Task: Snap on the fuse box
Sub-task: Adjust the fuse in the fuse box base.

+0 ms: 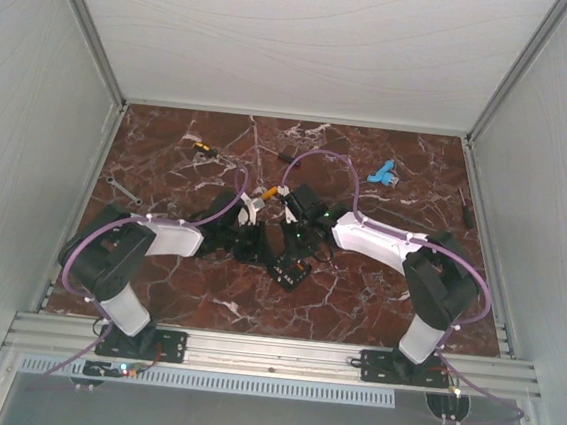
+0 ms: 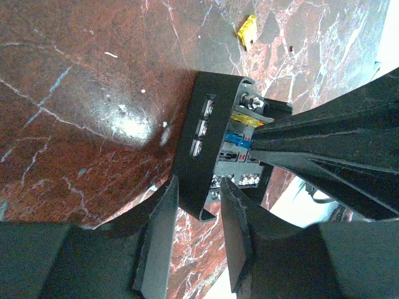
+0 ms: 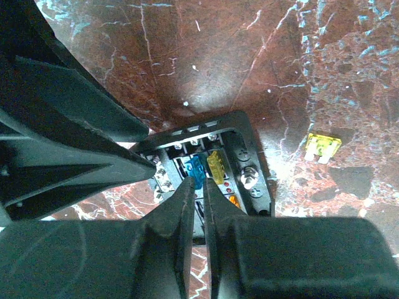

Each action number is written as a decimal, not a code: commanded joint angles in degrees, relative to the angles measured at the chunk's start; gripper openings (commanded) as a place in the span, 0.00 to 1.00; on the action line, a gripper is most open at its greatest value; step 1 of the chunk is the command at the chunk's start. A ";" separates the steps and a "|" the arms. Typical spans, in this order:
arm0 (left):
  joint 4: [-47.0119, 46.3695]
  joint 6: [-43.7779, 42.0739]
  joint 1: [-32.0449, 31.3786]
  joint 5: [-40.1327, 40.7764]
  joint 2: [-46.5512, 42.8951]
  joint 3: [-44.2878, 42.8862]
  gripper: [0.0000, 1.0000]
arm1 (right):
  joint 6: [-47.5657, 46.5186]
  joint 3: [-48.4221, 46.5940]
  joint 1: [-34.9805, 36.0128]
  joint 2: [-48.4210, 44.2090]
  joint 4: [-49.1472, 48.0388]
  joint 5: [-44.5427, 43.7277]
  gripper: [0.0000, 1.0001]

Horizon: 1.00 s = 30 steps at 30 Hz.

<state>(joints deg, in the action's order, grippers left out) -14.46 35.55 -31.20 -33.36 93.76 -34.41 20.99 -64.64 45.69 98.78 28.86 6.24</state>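
Note:
The fuse box [image 1: 292, 270] is a small black square box lying near the middle of the marble table. In the left wrist view the fuse box [image 2: 206, 134] shows blue and yellow fuses inside. My left gripper [image 2: 199, 208] straddles its near wall, one finger on each side, shut on it. In the right wrist view my right gripper [image 3: 198, 187] is shut over the fuse box [image 3: 246, 159], with a thin gap between the fingers. Its tips pinch a blue fuse [image 3: 196, 167] next to a yellow fuse [image 3: 215, 165].
A loose yellow fuse [image 3: 323, 146] lies on the marble beside the box, also in the left wrist view [image 2: 247, 30]. At the back lie a blue part [image 1: 382, 172], a small tool [image 1: 199, 146], a wrench [image 1: 123, 189] and a screwdriver [image 1: 463, 205]. Walls enclose the table.

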 commanded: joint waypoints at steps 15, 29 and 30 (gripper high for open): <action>-0.24 -0.56 -0.44 1.67 0.21 -0.68 0.26 | 0.28 2.89 -0.29 2.26 3.60 -3.91 0.00; -0.44 -0.55 -0.41 1.75 0.24 -0.30 0.25 | -0.63 5.32 -1.30 3.63 8.40 -9.89 0.00; -0.40 -0.59 -0.39 1.77 0.28 -0.30 0.25 | -0.74 5.24 -1.34 3.93 8.68 -10.44 0.00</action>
<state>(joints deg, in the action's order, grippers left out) -14.24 35.53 -31.20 -32.73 93.73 -34.41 21.96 -63.09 45.41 98.32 28.71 4.67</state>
